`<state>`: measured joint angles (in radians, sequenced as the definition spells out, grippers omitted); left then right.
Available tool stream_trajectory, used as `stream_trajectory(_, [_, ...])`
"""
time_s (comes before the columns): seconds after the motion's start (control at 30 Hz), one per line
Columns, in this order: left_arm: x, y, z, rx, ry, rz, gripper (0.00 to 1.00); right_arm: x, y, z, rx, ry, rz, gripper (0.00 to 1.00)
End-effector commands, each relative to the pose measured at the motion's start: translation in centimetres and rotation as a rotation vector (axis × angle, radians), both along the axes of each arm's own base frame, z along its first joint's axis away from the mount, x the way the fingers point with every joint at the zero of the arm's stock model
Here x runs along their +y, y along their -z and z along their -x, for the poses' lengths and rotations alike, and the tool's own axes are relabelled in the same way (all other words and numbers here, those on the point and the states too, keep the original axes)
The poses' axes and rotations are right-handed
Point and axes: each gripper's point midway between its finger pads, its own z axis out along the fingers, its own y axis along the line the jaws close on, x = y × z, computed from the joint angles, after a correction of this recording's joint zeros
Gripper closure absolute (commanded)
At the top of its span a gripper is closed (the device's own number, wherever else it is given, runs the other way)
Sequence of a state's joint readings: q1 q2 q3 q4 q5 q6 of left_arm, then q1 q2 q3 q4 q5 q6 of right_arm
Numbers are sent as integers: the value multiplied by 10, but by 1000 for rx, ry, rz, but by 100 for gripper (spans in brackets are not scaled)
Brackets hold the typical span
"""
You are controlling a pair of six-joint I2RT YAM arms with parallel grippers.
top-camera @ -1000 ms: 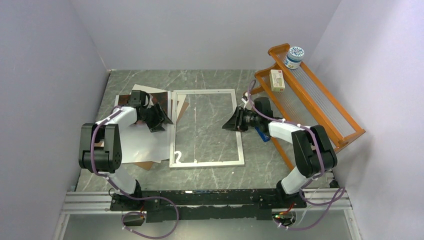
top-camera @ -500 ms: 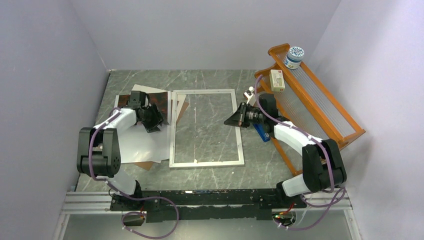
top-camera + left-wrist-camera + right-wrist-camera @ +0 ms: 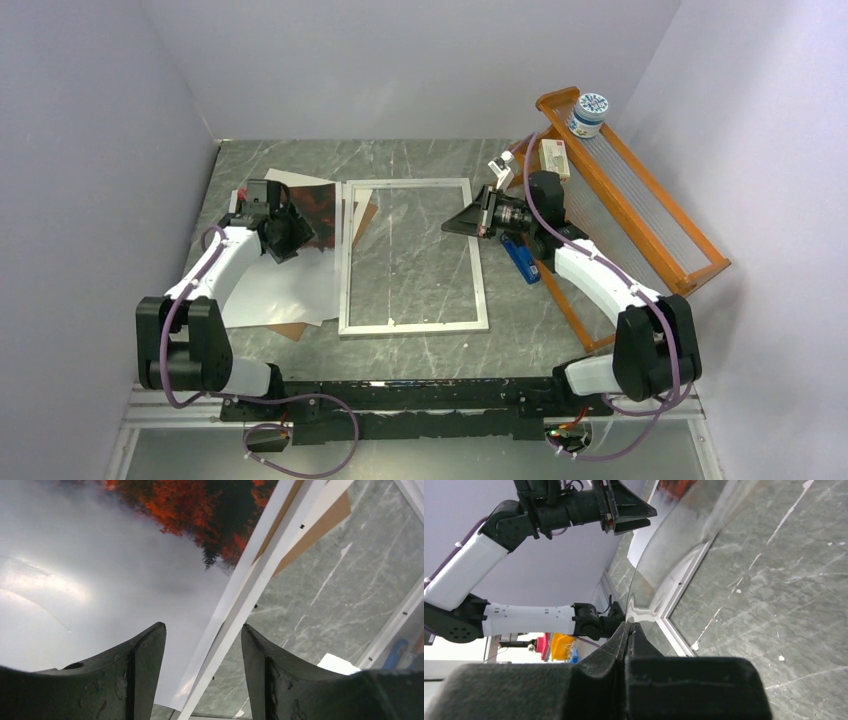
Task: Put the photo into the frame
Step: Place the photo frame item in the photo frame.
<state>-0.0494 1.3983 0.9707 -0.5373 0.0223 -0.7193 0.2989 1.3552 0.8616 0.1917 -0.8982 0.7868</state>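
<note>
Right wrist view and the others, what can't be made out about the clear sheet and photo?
Right wrist view: the clear sheet runs off the top edge; the right gripper hides its pinched rim.
Top view: too transparent to trace over the frame.
Left wrist view: the photo is cut by the picture's edges; the left gripper covers its near part.

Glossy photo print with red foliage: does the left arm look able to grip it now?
Probably yes: the left gripper, jaws open, hangs over the white-bordered edge of the glossy red-foliage photo, nothing between. It looks flat, so pinching may be awkward.
</note>
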Motion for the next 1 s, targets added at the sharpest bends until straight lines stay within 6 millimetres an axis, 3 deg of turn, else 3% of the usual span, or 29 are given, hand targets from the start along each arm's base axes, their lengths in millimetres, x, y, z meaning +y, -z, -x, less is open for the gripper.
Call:
stream_trajectory(0.0, [10, -2, 6, 12, -60, -40, 37, 11, -39, 3, -120, -59, -64, 100])
stream_trajectory(0.2, [19, 1, 12, 35, -111, -70, 36, 19, -25, 5, -156, -109, -71, 100])
stream_trajectory(0.27, [20, 1, 12, 34, -113, -73, 36, 24, -30, 6, -165, -122, -92, 100])
stream_trajectory(0.43, [28, -3, 13, 45, -148, -103, 36, 45, -66, 3, -228, -156, -76, 100])
stream_trajectory(0.57, [37, -8, 16, 41, -190, -123, 34, 68, -91, 11, -266, -208, -79, 100])
stream_trajectory(0.7, [46, -13, 19, 34, -225, -130, 33, 77, -108, 19, -298, -230, -105, 100])
stream_trajectory(0.83, [51, -14, 24, 33, -245, -128, 32, 77, -83, 13, -260, -204, -63, 100])
stream_trajectory(0.97, [61, -13, 30, 36, -287, -127, 31, 67, -26, -1, -149, -115, 5, 100])
